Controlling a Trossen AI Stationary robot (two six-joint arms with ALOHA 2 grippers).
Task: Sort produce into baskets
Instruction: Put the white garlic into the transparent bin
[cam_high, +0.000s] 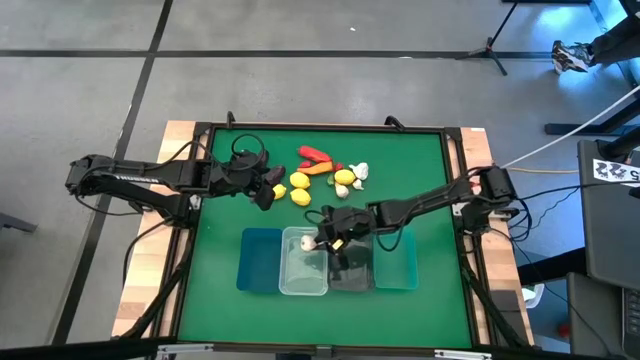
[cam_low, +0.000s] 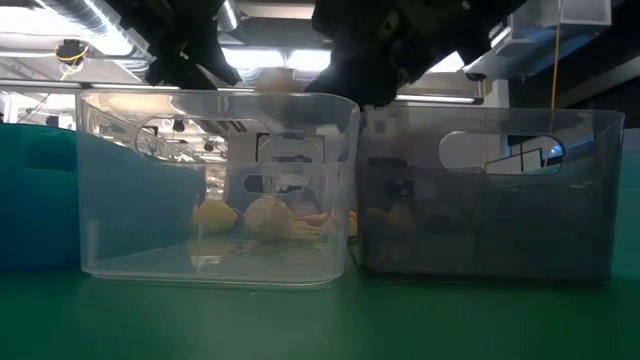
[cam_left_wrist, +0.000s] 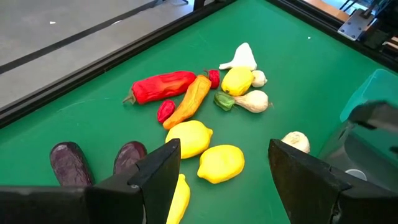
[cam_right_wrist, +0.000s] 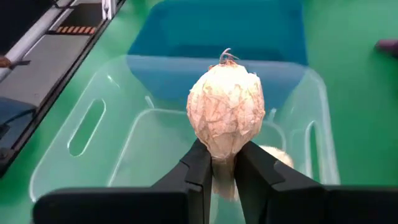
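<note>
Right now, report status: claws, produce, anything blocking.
Right claw shut on garlic, above clear bin. Left claw open over lemons. Nothing blocking the bin.

Overhead, table-level, two wrist views — sharing clear bin (cam_high: 303, 262)

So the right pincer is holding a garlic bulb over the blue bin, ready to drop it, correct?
Not quite. The right pincer is shut on the garlic bulb, but it hangs over the clear bin, not the blue bin beside it. The right wrist view shows this.
</note>
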